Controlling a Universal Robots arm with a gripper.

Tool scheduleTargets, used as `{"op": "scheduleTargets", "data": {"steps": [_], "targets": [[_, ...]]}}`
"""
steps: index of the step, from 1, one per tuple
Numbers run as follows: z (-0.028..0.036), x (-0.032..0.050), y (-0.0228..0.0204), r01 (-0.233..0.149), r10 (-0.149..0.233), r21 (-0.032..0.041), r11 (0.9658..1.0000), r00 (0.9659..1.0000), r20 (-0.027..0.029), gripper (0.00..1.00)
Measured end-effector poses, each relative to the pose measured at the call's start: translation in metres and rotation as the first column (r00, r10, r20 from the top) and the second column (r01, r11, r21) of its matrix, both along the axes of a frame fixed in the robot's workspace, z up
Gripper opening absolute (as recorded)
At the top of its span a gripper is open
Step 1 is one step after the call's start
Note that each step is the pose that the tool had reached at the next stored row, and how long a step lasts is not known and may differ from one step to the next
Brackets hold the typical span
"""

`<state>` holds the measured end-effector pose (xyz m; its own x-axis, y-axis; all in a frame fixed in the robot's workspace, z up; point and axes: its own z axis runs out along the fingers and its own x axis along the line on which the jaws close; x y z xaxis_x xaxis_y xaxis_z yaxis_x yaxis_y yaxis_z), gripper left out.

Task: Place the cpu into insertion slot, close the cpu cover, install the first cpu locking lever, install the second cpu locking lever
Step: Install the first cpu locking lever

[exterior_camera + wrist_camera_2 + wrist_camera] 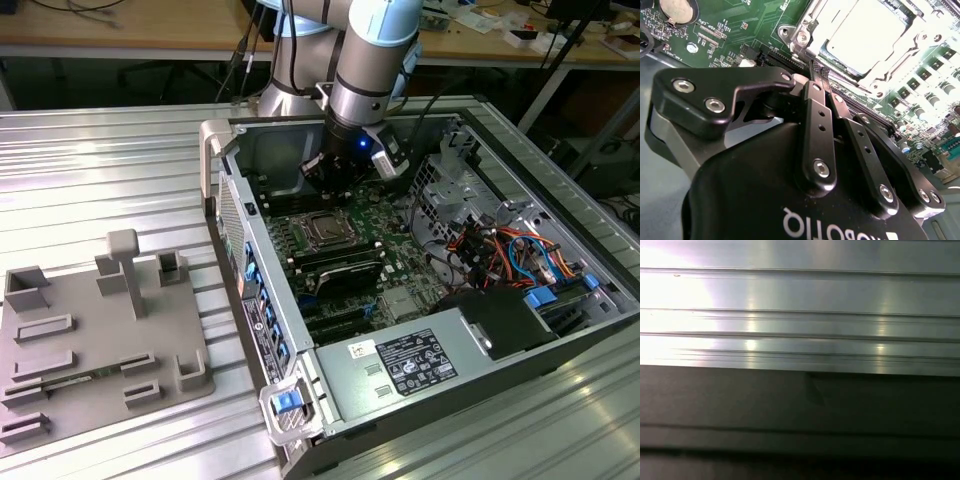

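The cpu [875,30] lies flat in the insertion slot [325,229] on the green motherboard inside the open computer case. Its pale metal top shows through the square opening of the cpu cover [802,37], which is folded down over it. In the exterior view my gripper [326,180] hangs just behind the slot, low over the board. In the second wrist view the gripper [816,67] has its two black fingers [816,120] pressed together, with the tips at the slot's edge. I see nothing between them. Whether the tips touch a locking lever is hidden.
The case walls [255,290] ring the board. A grey power supply [410,365] sits at the front, coloured cables [505,250] on the exterior view's right, black memory slots [340,272] beside the socket. A grey fixture plate [100,340] lies on the ribbed aluminium table [800,315].
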<state>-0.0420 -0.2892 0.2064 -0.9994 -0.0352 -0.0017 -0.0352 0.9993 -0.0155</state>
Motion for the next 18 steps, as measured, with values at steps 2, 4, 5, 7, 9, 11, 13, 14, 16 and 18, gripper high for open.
{"op": "scheduleTargets", "data": {"steps": [2,4,5,7,9,11,13,14,16,18], "targets": [[-0.0014,0.0007,0.0,0.0,0.0,0.0,1.0,1.0,0.0,0.11],[-0.0027,0.0012,-0.0001,0.0,0.0,-0.0007,1.0,1.0,-0.0005,0.11],[-0.0036,0.0014,-0.0001,0.0,0.0,-0.0007,1.0,1.0,-0.0005,0.11],[-0.0049,0.0017,0.0,0.0,0.0,-0.0003,1.0,1.0,-0.0002,0.11],[-0.0052,0.0018,0.0,0.0,0.0,-0.0003,1.0,1.0,-0.0001,0.11],[-0.003,0.0019,0.0001,0.0,0.0,0.0002,1.0,1.0,0.0002,0.11],[0.003,0.0019,0.0001,0.0,0.0,0.0002,1.0,1.0,0.0002,0.11],[0.0029,0.0018,0.0001,0.0,0.0,0.0008,1.0,1.0,0.0005,0.11],[0.003,0.0006,0.0001,0.0,0.0,0.0008,1.0,1.0,0.0003,0.11],[0.003,-0.0013,0.0001,0.0,0.0,0.0008,1.0,1.0,0.0003,0.11]]}}
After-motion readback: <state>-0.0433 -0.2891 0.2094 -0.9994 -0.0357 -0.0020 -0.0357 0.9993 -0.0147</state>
